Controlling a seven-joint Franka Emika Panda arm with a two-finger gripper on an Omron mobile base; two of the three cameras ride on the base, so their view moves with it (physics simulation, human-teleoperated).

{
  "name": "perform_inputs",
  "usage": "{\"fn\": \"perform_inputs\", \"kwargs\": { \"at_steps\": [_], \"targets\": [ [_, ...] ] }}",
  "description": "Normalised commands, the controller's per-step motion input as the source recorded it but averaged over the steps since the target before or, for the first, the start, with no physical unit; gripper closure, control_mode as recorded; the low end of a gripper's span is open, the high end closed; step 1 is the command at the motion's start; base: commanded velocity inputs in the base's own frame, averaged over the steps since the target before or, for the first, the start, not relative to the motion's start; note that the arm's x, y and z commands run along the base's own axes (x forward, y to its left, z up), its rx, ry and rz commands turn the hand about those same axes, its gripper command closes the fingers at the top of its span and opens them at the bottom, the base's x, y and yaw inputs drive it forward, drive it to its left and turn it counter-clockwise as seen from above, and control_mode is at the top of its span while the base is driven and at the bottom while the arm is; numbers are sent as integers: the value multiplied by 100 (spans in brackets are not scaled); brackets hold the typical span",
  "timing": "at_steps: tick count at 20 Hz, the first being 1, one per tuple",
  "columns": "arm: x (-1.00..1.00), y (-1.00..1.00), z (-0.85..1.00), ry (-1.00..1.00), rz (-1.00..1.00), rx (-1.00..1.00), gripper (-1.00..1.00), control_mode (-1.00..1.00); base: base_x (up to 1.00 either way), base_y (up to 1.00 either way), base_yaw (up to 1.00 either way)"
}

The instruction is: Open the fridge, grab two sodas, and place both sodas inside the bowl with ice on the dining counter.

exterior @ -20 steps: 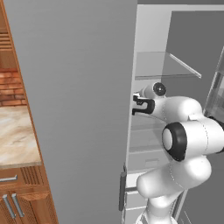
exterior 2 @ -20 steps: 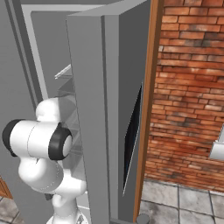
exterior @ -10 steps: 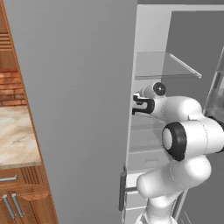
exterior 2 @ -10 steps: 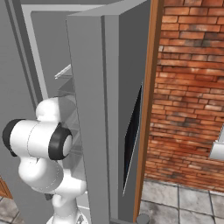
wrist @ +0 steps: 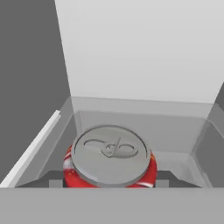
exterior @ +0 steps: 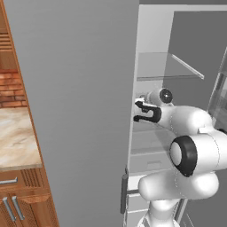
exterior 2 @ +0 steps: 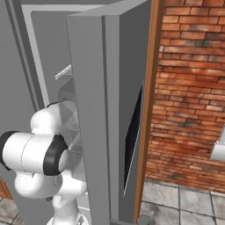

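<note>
The arm has shifted a little since the earlier frames; the claw (wrist: 109,183) stays clamped on a red soda (wrist: 110,157) inside the fridge (exterior: 80,111). An open door (exterior 2: 99,127) flanks the arm; a glass shelf (exterior: 166,66) hangs above.

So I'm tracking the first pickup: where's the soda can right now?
In the hand view the soda can sits bottom centre, top facing the camera, between the tool's dark fingertips, inside the fridge on a clear shelf.
</note>
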Motion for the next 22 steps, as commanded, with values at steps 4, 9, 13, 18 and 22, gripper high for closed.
{"fn": "perform_inputs", "kwargs": {
  "at_steps": [4, 9, 13, 18, 22],
  "targets": [
    [-97, 0, 7, -9, -5, 2, 100, -100, 0, 0, 0],
    [-89, 0, 66, -3, -9, 2, 100, -100, 0, 0, 0],
    [-45, -7, 100, 6, -15, 8, 100, -100, 0, 0, 0],
    [-39, -19, 95, 15, -14, 15, 100, -100, 0, 0, 0],
    [-66, -3, 37, 13, -6, 14, 100, -100, 0, 0, 0]
  ]
}}
